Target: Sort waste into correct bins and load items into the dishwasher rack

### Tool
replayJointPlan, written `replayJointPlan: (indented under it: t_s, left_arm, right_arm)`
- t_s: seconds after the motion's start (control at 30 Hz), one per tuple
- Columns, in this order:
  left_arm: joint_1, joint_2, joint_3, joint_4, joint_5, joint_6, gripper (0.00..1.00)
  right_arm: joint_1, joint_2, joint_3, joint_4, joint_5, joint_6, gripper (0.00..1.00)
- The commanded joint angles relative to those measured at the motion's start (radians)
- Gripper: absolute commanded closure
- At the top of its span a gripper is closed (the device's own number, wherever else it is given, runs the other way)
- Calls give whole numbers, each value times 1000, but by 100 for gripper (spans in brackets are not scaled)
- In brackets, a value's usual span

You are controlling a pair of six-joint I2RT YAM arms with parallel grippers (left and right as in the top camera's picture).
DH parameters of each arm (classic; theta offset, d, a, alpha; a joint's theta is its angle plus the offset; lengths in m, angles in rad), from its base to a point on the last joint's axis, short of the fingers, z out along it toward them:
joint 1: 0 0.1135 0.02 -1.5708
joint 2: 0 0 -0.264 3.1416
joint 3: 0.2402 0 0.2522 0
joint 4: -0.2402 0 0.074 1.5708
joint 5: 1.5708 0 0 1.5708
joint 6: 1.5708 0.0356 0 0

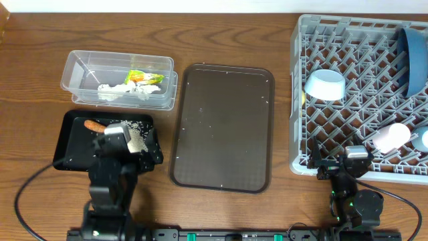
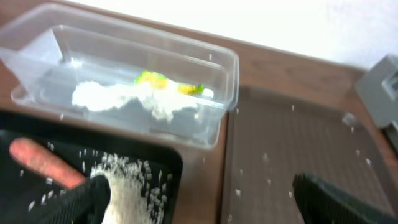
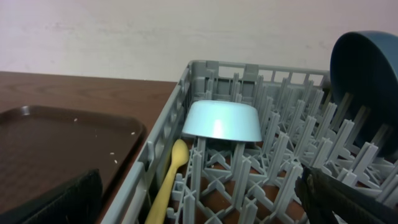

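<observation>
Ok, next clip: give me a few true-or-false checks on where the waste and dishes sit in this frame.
1. The snack wrapper lies in the clear tub with the tissue. True.
2. The carrot is on the brown serving tray. False: it lies in the black tray, beside the rice.
3. The white bowl sits mouth-down in the rack. True.
4. The blue plate lies flat on the table. False: it stands on edge in the rack.
5. The spoon is in the rack. True.
</observation>
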Motion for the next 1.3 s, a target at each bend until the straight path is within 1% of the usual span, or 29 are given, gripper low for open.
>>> replayJointPlan:
  t_s: [0.0,0.17,0.27,0.37,0.53,1.27]
  left_arm:
    - [21,-98,-134,117,17,26,4]
    - [33,-233,-291,310,18,105,4]
    - [34,-292,-338,347,16,167,4]
    - [47,-345,-370,341,17,202,4]
    - [64,-396,-370,201,11,201,4]
    - [64,-393,-369,205,9,200,4]
  right_arm:
    - [13,-7,-1,-4,-1,-14,1]
    - [13,-7,-1,-4,-1,-14,1]
    - [13,-7,-1,-4,-1,-14,1]
    - [13,-7,-1,-4,-1,-14,1]
    - [13,-7,-1,-4,-1,-14,1]
    - [13,-7,-1,-4,-1,-14,1]
